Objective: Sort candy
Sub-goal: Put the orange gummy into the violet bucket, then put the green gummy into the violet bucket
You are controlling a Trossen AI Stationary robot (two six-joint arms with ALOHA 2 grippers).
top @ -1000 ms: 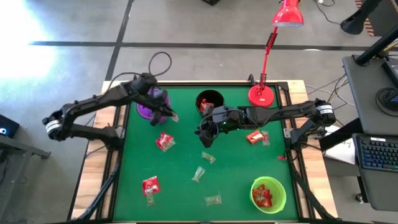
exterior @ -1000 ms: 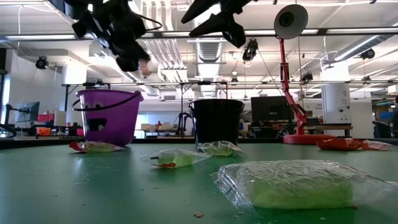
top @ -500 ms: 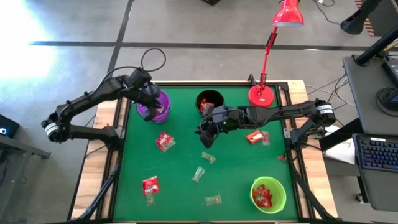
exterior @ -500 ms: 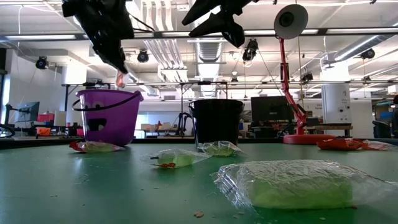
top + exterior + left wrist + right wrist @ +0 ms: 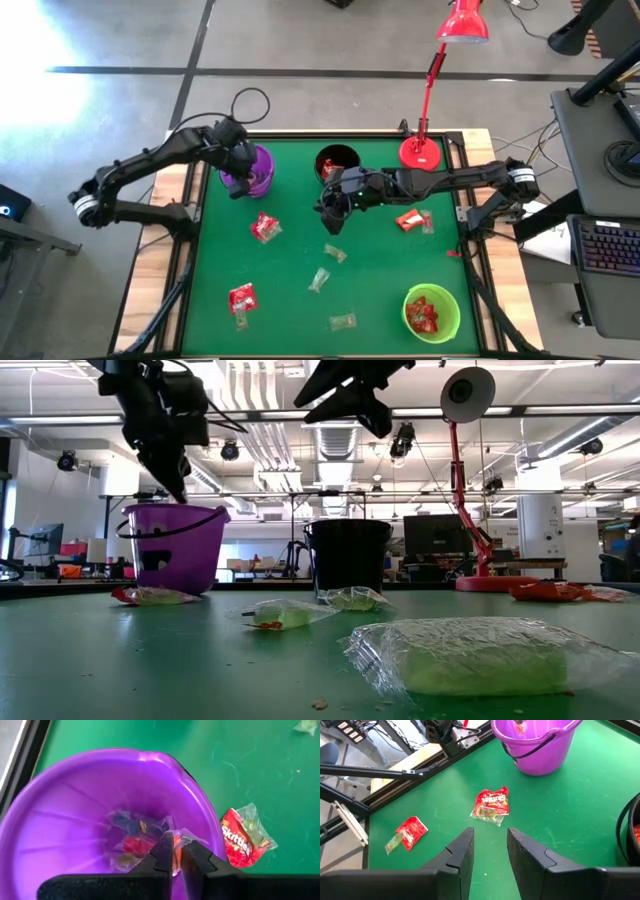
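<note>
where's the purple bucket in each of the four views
High view: purple bucket at the table's far left, under the left gripper.
Low view: left of centre, beside the black bucket.
Left wrist view: fills the picture, candy inside.
Right wrist view: top edge, right of centre.
Shared landmark: the red candy pack on the green mat nearby, also visible in both wrist views.

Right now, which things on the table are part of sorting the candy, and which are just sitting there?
Part of the job:
red candy packs
clear candy packs
purple bucket
black bucket
green cup

Just sitting there:
red desk lamp
cables on the floor
</note>
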